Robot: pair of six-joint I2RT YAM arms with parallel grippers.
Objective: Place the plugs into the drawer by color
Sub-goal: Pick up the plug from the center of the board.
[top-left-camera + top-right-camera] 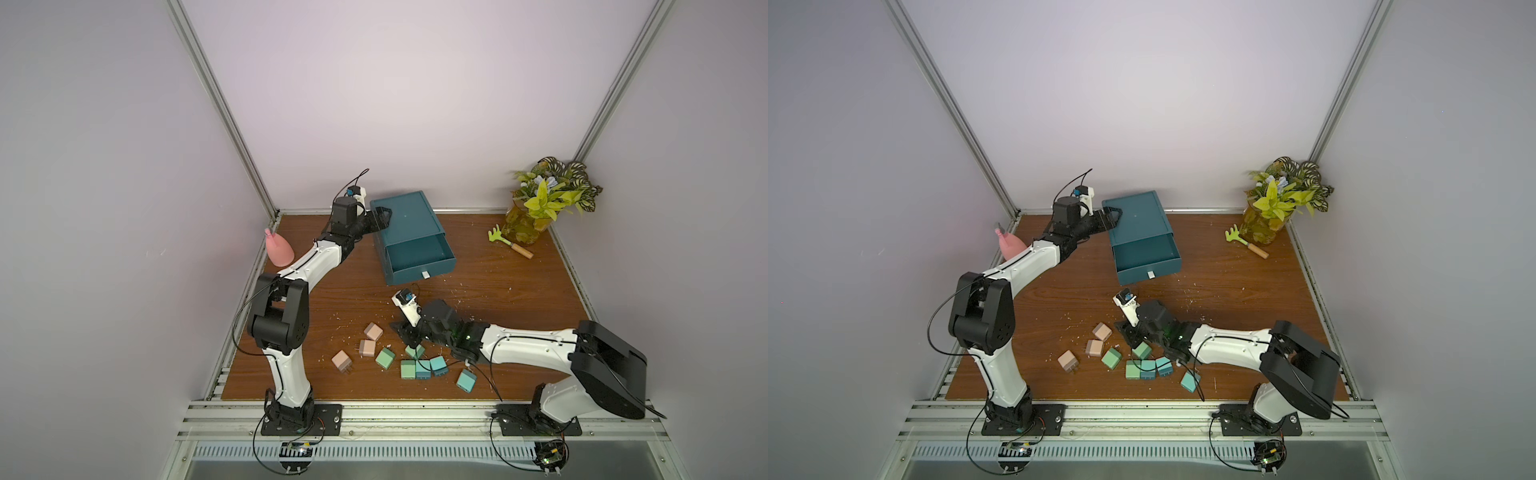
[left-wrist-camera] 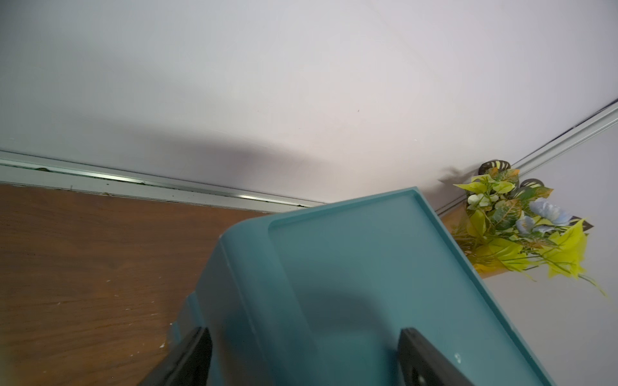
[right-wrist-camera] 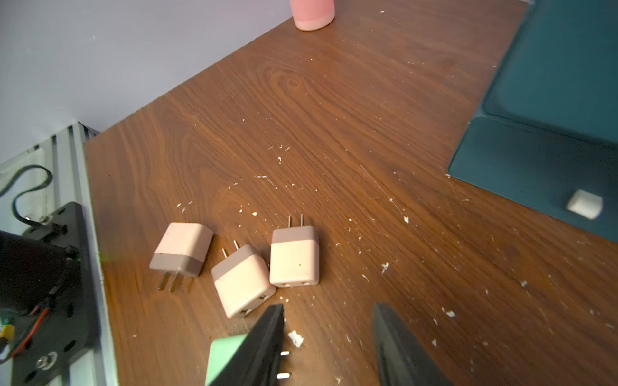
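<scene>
Teal plastic took up part of my left wrist view. The cabinet [image 1: 409, 216] stood at the back of the table [image 1: 511, 299], with its top drawer [image 1: 417, 251] pulled out and empty. The left gripper [image 2: 302, 334] had its jaws apart over the cabinet's back corner and was not squeezing it.

All nine plugs [image 1: 408, 369] lay on the table near the front, none put away. The right gripper [image 3: 327, 310] hung low over them, jaws apart, with only bare wood in between. One finger [image 3: 267, 334] was just beside a mint plug [image 3: 224, 354], maybe touching it.

I thought closing from there could push that plug away or pinch only its thin prongs. The blue plugs [image 1: 438, 365] sat packed against the mint ones, so one grab might drag a neighbour. Nothing held the cabinet, so a bump could slide it.
</scene>
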